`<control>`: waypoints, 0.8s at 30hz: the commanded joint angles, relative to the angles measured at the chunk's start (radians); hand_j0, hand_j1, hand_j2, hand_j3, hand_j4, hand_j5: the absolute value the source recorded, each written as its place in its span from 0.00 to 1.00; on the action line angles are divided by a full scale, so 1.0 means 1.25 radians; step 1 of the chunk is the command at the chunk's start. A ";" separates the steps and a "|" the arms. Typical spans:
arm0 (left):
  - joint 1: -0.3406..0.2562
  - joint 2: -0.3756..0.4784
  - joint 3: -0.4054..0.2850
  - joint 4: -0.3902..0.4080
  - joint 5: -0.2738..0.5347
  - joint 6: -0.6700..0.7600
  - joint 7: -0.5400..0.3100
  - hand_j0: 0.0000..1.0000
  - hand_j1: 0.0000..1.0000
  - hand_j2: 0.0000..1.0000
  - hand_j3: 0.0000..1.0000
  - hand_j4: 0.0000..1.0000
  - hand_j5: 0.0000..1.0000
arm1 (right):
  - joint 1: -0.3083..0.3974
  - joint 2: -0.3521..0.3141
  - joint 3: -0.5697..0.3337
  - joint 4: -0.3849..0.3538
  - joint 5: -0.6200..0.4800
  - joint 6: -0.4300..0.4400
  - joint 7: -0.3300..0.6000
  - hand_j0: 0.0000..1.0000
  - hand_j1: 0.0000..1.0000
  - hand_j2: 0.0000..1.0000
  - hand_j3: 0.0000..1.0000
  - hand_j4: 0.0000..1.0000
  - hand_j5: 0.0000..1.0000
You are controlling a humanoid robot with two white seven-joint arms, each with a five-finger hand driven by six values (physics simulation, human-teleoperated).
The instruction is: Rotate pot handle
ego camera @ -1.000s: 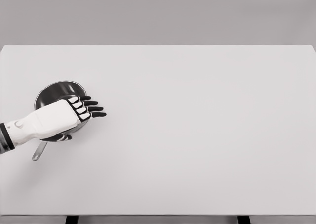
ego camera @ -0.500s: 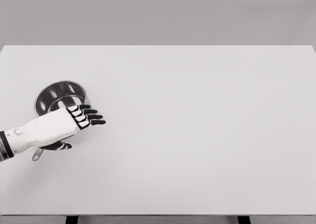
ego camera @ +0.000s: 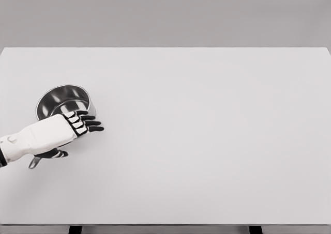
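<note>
A shiny steel pot (ego camera: 63,99) stands on the white table (ego camera: 207,130) at the left. Its thin handle (ego camera: 34,162) runs down toward the front left and is mostly hidden under my left hand (ego camera: 72,133). That hand lies just in front of the pot, fingers (ego camera: 90,123) stretched out to the right and the thumb (ego camera: 56,153) low beside the handle. The fingers are spread and grip nothing. No right arm shows in the head view.
The table's front edge runs along the bottom of the view, with two dark legs (ego camera: 75,229) below it. A plain grey wall stands behind.
My left hand has slid back toward the front left, off the pot's rim. More of the pot's inside now shows. The pot has turned slightly, its handle end swinging a little to the left.
</note>
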 commanded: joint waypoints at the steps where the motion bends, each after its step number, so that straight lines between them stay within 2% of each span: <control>1: 0.000 0.003 0.009 0.000 0.005 0.001 0.000 1.00 1.00 1.00 1.00 1.00 1.00 | 0.000 0.000 0.000 0.000 0.000 0.000 0.000 1.00 1.00 1.00 1.00 1.00 1.00; 15: 0.029 0.018 0.058 0.000 0.009 0.001 0.000 1.00 1.00 1.00 1.00 1.00 1.00 | 0.000 0.000 0.000 0.000 0.000 0.000 0.000 1.00 1.00 1.00 1.00 1.00 1.00; 24: 0.033 0.018 0.068 0.001 0.009 0.001 0.000 1.00 1.00 1.00 1.00 1.00 1.00 | 0.000 0.000 0.000 0.000 0.000 0.000 0.000 1.00 1.00 1.00 1.00 1.00 1.00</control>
